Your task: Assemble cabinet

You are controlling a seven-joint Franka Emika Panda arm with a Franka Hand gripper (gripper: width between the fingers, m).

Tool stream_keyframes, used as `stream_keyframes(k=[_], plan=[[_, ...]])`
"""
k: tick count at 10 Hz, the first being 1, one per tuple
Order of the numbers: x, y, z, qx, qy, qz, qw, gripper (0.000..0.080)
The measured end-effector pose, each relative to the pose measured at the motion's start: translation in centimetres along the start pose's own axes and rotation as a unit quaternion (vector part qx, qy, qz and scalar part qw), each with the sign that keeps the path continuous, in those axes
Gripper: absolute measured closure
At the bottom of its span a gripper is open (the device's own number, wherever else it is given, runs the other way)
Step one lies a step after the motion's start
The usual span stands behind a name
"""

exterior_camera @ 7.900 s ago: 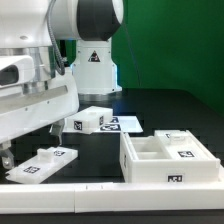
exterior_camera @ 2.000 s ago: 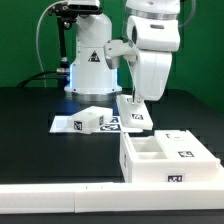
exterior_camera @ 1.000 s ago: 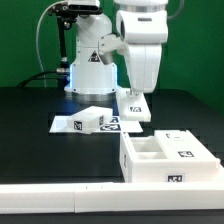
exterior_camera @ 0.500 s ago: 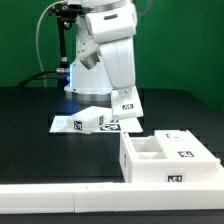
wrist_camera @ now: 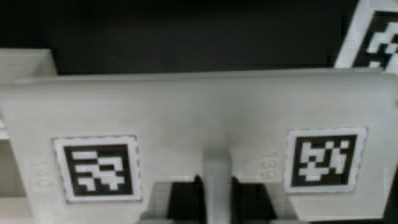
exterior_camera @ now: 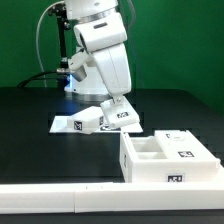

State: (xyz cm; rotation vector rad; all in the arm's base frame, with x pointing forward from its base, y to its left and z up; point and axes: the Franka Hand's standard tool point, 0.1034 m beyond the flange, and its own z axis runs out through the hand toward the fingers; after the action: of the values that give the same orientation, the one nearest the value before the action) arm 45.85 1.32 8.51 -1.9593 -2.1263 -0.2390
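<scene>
My gripper (exterior_camera: 113, 101) is shut on a flat white cabinet panel (exterior_camera: 123, 115) and holds it tilted, just above the marker board (exterior_camera: 66, 126). In the wrist view the panel (wrist_camera: 196, 110) fills the picture with two square tags on it. The dark fingers (wrist_camera: 173, 200) clamp its raised handle on both sides, around the gripper's middle (wrist_camera: 217, 200). The white cabinet box body (exterior_camera: 168, 158), with open compartments and tags, stands at the front of the exterior view's right. A small white tagged piece (exterior_camera: 87, 121) lies on the marker board beside the held panel.
A long plain white rail (exterior_camera: 60, 200) runs along the front edge. The robot base (exterior_camera: 85, 70) stands behind the marker board. Another tag (wrist_camera: 370, 35) shows beyond the held panel in the wrist view.
The arm has swung toward the exterior view's right and come up with the panel. The panel now hangs tilted and higher, close to the marker board. The box body has not moved.
</scene>
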Motion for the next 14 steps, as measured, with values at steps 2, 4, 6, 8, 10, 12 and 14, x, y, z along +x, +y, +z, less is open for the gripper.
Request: stream_keyframes(k=[2, 4, 6, 8, 10, 12, 14], plan=[[-0.5, -0.2, 0.1, -0.006, -0.007, 0.005, 1.0, 0.0738], [-0.8, -0.3, 0.1, -0.003, -0.011, 0.008, 1.0, 0.0738], [-0.5, -0.2, 0.2, -0.013, -0.019, 0.034, 0.999, 0.0738], [0.7, -0.1, 0.7, -0.012, -0.022, 0.045, 0.999, 0.0738], [1.5, -0.2, 1.2, -0.008, -0.023, 0.044, 0.999, 0.0738], [2.0, 0.2, 1.3, -0.014, -0.029, 0.025, 0.999, 0.0738], [1.3, 0.3, 1.2, -0.02, -0.037, 0.002, 0.999, 0.0738]])
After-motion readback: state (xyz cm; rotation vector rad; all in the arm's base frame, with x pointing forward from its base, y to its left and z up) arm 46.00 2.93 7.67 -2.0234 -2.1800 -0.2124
